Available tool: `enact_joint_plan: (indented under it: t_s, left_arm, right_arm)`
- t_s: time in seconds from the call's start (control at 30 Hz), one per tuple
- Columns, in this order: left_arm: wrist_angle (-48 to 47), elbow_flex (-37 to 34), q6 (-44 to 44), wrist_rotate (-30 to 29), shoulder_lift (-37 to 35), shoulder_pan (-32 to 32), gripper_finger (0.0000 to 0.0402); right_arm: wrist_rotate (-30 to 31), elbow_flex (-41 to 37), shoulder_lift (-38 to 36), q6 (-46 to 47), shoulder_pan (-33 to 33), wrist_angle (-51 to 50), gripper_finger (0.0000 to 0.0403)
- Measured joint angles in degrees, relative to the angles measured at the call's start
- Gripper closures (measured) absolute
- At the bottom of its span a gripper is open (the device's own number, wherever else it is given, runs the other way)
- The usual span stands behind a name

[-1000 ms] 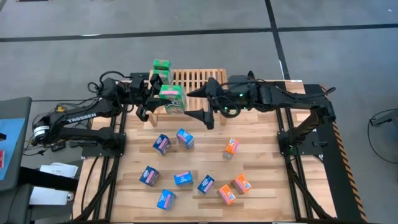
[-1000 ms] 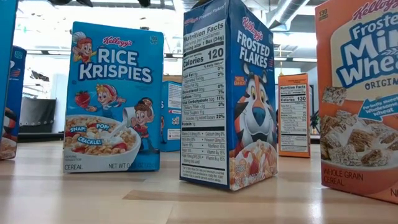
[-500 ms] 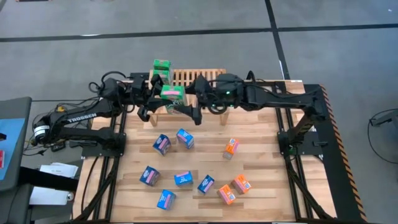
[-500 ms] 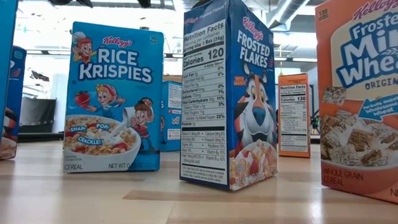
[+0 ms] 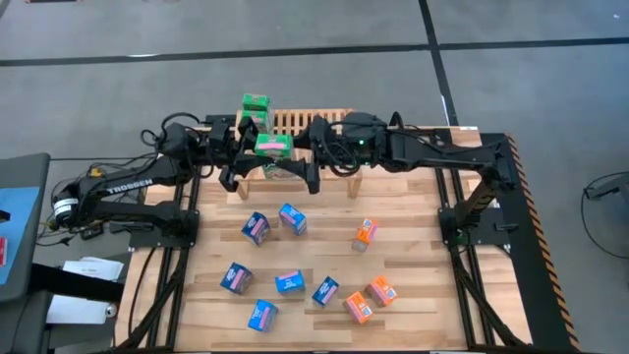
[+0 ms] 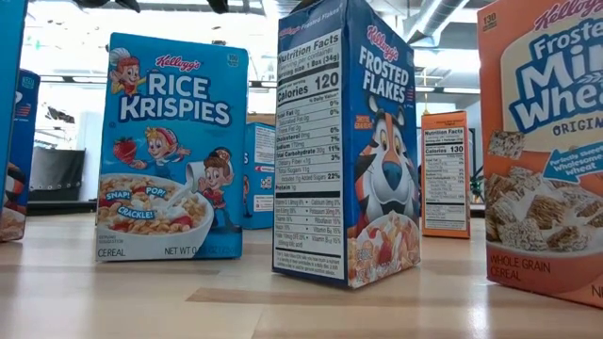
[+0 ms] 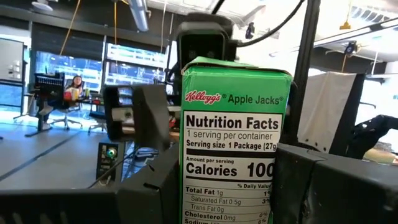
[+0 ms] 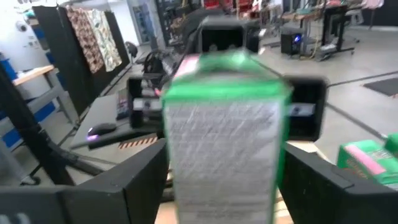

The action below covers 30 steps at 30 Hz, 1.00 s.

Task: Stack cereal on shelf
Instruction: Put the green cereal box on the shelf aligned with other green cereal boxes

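Cereal: a green box [image 5: 272, 147] sits between both grippers at upper centre of the high view, over the left end of the shelf [image 5: 316, 126]. Left gripper [image 5: 246, 149] is clamped on it; in the left wrist view the box [image 7: 235, 140] stands upright between the two dark fingers [image 7: 152, 186], nutrition panel facing the camera. Right gripper [image 5: 295, 167] comes in from the right with jaws apart, one finger each side of the same box; the right wrist view shows the box [image 8: 224, 137] blurred between its fingers [image 8: 134, 180], no gaps visible on either side, so gripping too as far as I can tell.

A second green box [image 5: 255, 104] stands just behind, at the shelf's upper left end; a green-and-pink one [image 8: 367, 158] shows at the right edge of the right wrist view.

Loose boxes lie lower on the table [image 5: 423, 246]: six blue boxes [image 5: 256, 228] centre-left and low, three orange boxes [image 5: 366, 233] to their right, all well apart from the shelf.

Low view: only boxes close up, a Rice Krispies box [image 6: 174, 146] left, a Frosted Flakes box [image 6: 344, 141] centre, an orange Mini-Wheats box [image 6: 546, 141] at the right edge. No gripper in it.

A person [image 7: 76, 84] sits far back in the room at upper left of the left wrist view.
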Motion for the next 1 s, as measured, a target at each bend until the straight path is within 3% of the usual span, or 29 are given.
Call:
enact_joint_plan:
  t_s: [0.13, 0.3, 0.47, 0.67, 1.0]
  left_arm:
    - [-1.24, 0.09, 0.55, -2.86, -0.03, -0.01, 0.0237]
    - [-1.74, 0.07, 1.03, -4.45, -0.05, -0.03, 0.0203]
    - [-1.81, 0.07, 0.96, -5.55, -0.03, -0.01, 0.0176]
    - [-2.85, 0.07, 0.86, -5.43, -0.02, 0.03, 0.0173]
    - [-18.27, 0.72, 2.98, -2.57, -10.16, 6.35, 0.0168]
  right_arm:
    - [-0.08, -0.02, -0.02, 0.20, -0.07, 0.10, 0.0124]
    - [0.04, -0.02, -0.08, 0.19, -0.11, 0.12, 0.0142]
    - [0.02, -0.02, -0.08, 0.19, -0.62, 0.15, 0.0193]
    - [-0.05, -0.02, -0.08, 0.19, -0.78, 0.10, 0.0246]
    - [-1.85, -0.02, 0.07, -1.39, -1.29, 3.24, 0.0235]
